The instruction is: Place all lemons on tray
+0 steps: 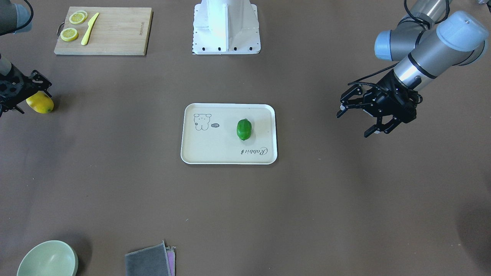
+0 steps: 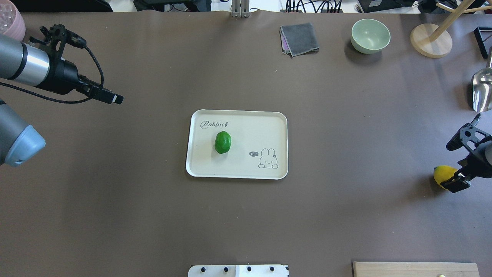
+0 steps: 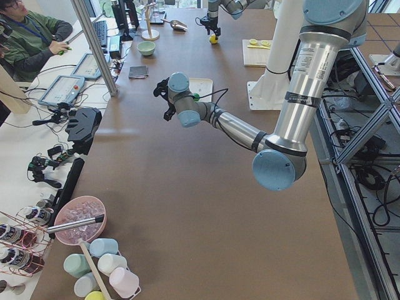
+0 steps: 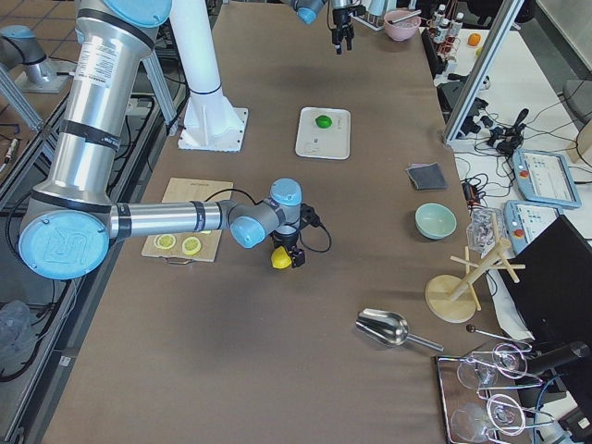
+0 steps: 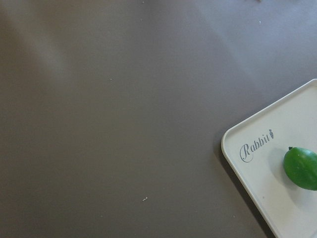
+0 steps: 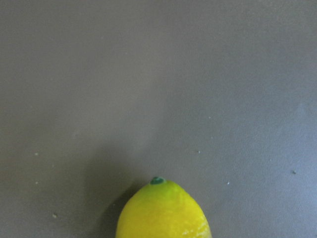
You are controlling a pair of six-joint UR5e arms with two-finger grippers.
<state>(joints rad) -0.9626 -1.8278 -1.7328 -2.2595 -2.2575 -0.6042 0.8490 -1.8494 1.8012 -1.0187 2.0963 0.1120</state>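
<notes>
The green lemon [image 1: 244,129] lies on the cream tray [image 1: 199,151] at mid-table. It also shows in the overhead view [image 2: 223,142] on the tray [image 2: 250,123] and in the left wrist view [image 5: 301,168]. The yellow lemon [image 1: 41,104] rests on the bare table far to the robot's right [image 2: 442,174], apart from the tray. My right gripper [image 1: 33,101] is open and low over it, with a jaw on either side. The right wrist view shows the lemon's tip [image 6: 163,210]. My left gripper [image 1: 353,124] is open and empty, raised above the table on the tray's other side.
A bamboo cutting board [image 1: 115,34] with two lemon slices [image 1: 78,17] and a yellow knife [image 1: 89,28] lies near the robot base [image 1: 226,27]. A green bowl [image 2: 370,35], a grey cloth [image 2: 300,38], a wooden stand [image 2: 430,40] and a metal scoop [image 2: 482,90] sit at the far side.
</notes>
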